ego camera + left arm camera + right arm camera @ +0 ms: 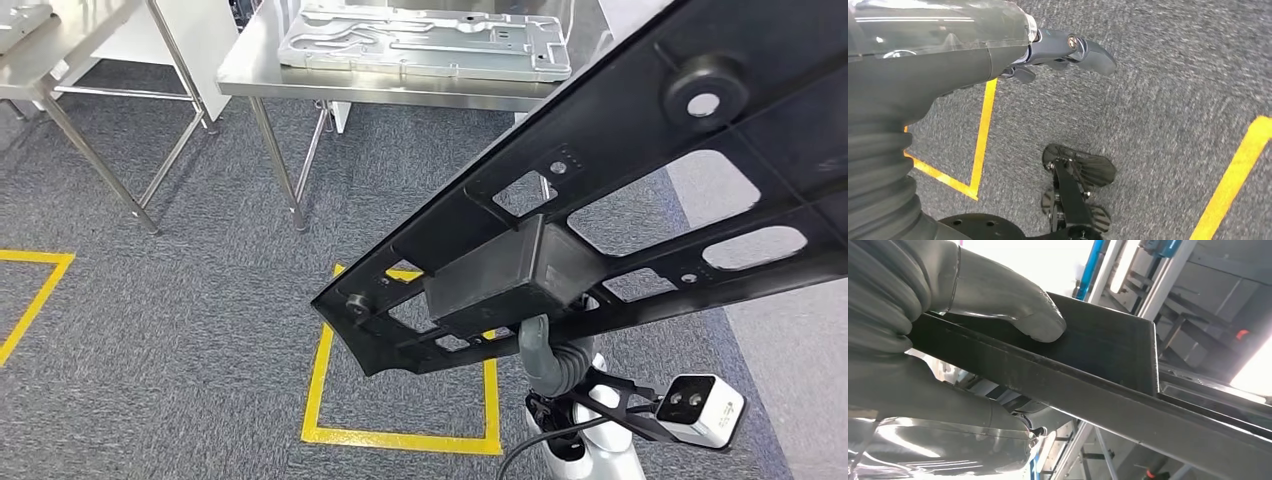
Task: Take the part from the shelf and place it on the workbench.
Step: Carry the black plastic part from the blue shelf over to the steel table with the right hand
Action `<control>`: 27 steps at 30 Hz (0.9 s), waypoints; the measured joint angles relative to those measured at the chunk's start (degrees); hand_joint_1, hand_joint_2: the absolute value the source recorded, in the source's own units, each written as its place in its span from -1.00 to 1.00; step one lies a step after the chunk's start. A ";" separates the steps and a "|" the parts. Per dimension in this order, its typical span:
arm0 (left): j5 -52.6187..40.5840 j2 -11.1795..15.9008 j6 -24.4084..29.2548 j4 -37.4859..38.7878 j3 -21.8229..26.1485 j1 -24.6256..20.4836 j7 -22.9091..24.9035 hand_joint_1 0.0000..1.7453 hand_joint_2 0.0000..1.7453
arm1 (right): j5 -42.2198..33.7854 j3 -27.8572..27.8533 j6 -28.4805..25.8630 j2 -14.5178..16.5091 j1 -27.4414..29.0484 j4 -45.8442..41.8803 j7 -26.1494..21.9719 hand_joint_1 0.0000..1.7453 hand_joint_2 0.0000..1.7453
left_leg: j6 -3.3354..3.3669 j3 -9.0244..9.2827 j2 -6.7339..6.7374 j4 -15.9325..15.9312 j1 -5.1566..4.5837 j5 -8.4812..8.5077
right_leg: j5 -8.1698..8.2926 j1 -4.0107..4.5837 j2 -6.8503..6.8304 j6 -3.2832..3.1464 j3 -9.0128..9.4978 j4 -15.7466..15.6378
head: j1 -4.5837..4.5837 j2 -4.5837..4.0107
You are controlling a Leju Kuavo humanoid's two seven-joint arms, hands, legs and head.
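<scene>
A long black plastic frame part (620, 190) with cut-outs and a box-shaped block slants across the head view, from lower centre up to the top right. My right hand (548, 355) grips it from beneath, near the block. In the right wrist view the thumb (1008, 305) presses on the part's dark flat face (1108, 350), and the other fingers wrap under its edge. The steel workbench (250, 65) stands ahead at the top of the head view. My left hand (1058, 47) hangs over the carpet with its fingers apart and holds nothing.
A silver metal plate (430, 40) lies on the workbench. A second steel table (60, 45) stands at the far left. Yellow tape squares (320, 390) mark the grey carpet. A white camera (700, 408) sits at my right wrist.
</scene>
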 joint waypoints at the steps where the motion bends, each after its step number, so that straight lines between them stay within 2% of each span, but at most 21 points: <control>1: -0.02 0.01 -0.07 0.00 0.00 0.01 -0.04 -1.00 1.00 | -0.01 0.01 -0.01 0.00 0.01 -0.14 0.00 1.00 1.00 | -0.33 0.07 0.06 -0.04 -0.04 -0.18 | -0.29 0.20 -0.07 -0.30 0.27 -0.66 | 0.00 0.00; 4: -0.03 0.13 -0.12 -0.02 0.00 -0.08 -0.22 -1.00 1.00 | -0.01 0.04 0.00 0.00 0.10 -0.53 -0.01 1.00 1.00 | -1.30 0.71 0.34 0.03 -0.03 -0.84 | -0.49 0.07 0.46 -1.13 0.98 -1.11 | 0.00 0.00; 5: -0.04 0.19 -0.14 -0.03 -0.01 -0.12 -0.29 -1.00 1.00 | -0.01 0.06 0.01 0.00 0.10 -0.64 -0.01 1.00 1.00 | -1.58 0.40 0.31 1.24 -0.02 -1.46 | -0.62 -0.09 0.59 -1.45 1.51 -1.38 | -0.01 0.00; 6: -0.05 0.25 -0.17 -0.04 -0.01 -0.13 -0.34 -1.00 1.00 | -0.02 0.09 0.02 0.00 0.10 -0.74 -0.01 1.00 1.00 | -1.80 -0.72 0.17 3.74 0.02 -2.48 | -0.80 -0.22 0.66 -1.75 2.06 -1.60 | -0.03 0.00; 8: -0.06 0.27 -0.23 -0.04 -0.02 0.00 -0.42 -1.00 1.00 | -0.01 0.17 0.04 0.00 0.18 -0.78 0.00 1.00 1.00 | -2.06 -5.23 -0.12 11.40 0.16 -4.70 | -1.53 -0.15 0.87 -2.22 2.84 -1.68 | -0.04 0.00; 9: -0.06 0.28 -0.25 -0.04 -0.02 0.15 -0.45 -1.00 1.00 | 0.01 0.20 0.03 0.00 0.27 -0.78 0.01 1.00 1.00 | -2.12 -7.52 -0.20 14.50 0.20 -5.01 | -1.95 -0.08 1.07 -2.32 3.30 -1.67 | -0.04 0.00; 10: -0.06 0.30 -0.27 -0.04 -0.01 0.32 -0.50 -1.00 1.00 | 0.02 0.21 0.01 0.00 0.34 -0.78 0.01 1.00 1.00 | -2.13 -8.99 -0.24 15.80 0.20 -4.29 | -2.45 -0.04 1.31 -2.32 3.88 -1.67 | -0.04 0.00; 11: -0.07 0.32 -0.31 -0.04 -0.01 0.46 -0.54 -1.00 1.00 | 0.02 0.22 -0.02 0.00 0.37 -0.78 0.00 1.00 1.00 | -2.06 -9.37 -0.27 14.78 0.20 -2.41 | -3.01 -0.03 1.54 -2.26 4.63 -1.66 | -0.04 0.00; 12: -0.07 0.36 -0.35 -0.04 -0.01 0.55 -0.57 -1.00 1.00 | 0.03 0.22 -0.07 0.00 0.38 -0.78 0.00 1.00 1.00 | -1.90 -8.71 -0.29 11.70 0.20 0.33 | -3.65 -0.03 1.70 -2.15 5.53 -1.67 | -0.04 0.00; 13: -0.07 0.42 -0.37 -0.04 -0.02 0.60 -0.60 -1.00 1.00 | 0.03 0.22 -0.10 0.00 0.39 -0.78 0.00 1.00 1.00 | -1.62 -7.58 -0.40 8.25 0.15 2.60 | -4.32 -0.06 1.81 -2.00 6.37 -1.72 | -0.03 0.00; 14: -0.07 0.48 -0.38 -0.04 -0.02 0.61 -0.61 -1.00 1.00 | 0.03 0.22 -0.13 0.00 0.37 -0.79 0.00 1.00 1.00 | -1.31 -6.36 -0.49 5.19 0.00 4.14 | -4.93 -0.01 1.90 -1.77 7.02 -1.73 | -0.03 0.00; 15: -0.08 0.52 -0.39 -0.04 -0.02 0.58 -0.60 -1.00 1.00 | 0.07 0.23 -0.16 0.01 0.38 -0.82 0.00 1.00 1.00 | -0.96 -5.35 -0.56 3.05 -0.17 4.47 | -5.40 -0.02 1.98 -1.47 7.41 -1.82 | -0.03 0.00; 18: -0.08 0.61 -0.43 -0.04 -0.02 0.49 -0.60 -1.00 1.00 | 0.18 0.25 -0.27 0.01 0.41 -1.01 0.01 1.00 1.00 | -0.03 -3.80 -0.59 0.93 -0.32 2.93 | -5.44 0.08 2.06 -0.37 7.80 -1.45 | -0.04 0.00; 19: -0.08 0.62 -0.48 -0.04 -0.02 0.48 -0.61 -1.00 1.00 | 0.17 0.25 -0.29 0.01 0.41 -1.09 0.02 1.00 1.00 | 0.26 -3.21 -0.62 0.45 -0.17 2.71 | -4.99 0.11 1.93 -0.04 7.38 -0.10 | -0.04 0.00; 21: -0.07 0.62 -0.57 -0.04 -0.02 0.43 -0.56 -1.00 1.00 | 0.14 0.25 -0.33 -0.01 0.36 -1.23 0.01 1.00 1.00 | 0.80 -1.71 -0.65 -0.36 0.16 2.18 | -4.64 0.05 1.58 0.65 4.28 5.27 | -0.03 0.00; 22: -0.07 0.62 -0.60 -0.04 -0.02 0.40 -0.53 -1.00 1.00 | 0.13 0.25 -0.32 -0.02 0.39 -1.25 0.00 1.00 1.00 | 1.00 -1.10 -0.63 -0.60 0.20 1.78 | -5.35 -0.13 1.42 0.98 1.88 8.65 | -0.02 0.00; 24: -0.07 0.63 -0.60 -0.04 -0.02 0.38 -0.49 -1.00 1.00 | 0.14 0.25 -0.31 -0.04 0.48 -1.25 0.00 1.00 1.00 | 1.11 0.03 -0.65 -0.73 0.22 0.78 | -8.31 -0.49 1.32 1.49 -3.07 13.80 | -0.03 0.00; 25: -0.07 0.63 -0.60 -0.04 -0.02 0.42 -0.49 -1.00 1.00 | 0.14 0.25 -0.30 -0.06 0.53 -1.24 0.00 1.00 1.00 | 1.06 0.70 -0.66 -0.73 0.22 0.20 | -9.24 -0.65 1.26 1.58 -4.77 14.58 | -0.04 0.00; 26: -0.07 0.62 -0.60 -0.04 -0.02 0.46 -0.50 -1.00 1.00 | 0.14 0.25 -0.27 -0.07 0.55 -1.24 0.00 1.00 1.00 | 0.96 1.49 -0.68 -0.73 0.23 -0.41 | -8.95 -0.75 1.16 1.56 -5.62 13.77 | -0.03 0.00; 27: -0.07 0.62 -0.62 -0.04 -0.02 0.49 -0.51 -1.00 1.00 | 0.13 0.25 -0.22 -0.08 0.54 -1.25 0.00 1.00 1.00 | 0.82 2.36 -0.68 -0.73 0.25 -1.04 | -7.20 -0.81 1.04 1.48 -5.62 11.40 | -0.03 0.00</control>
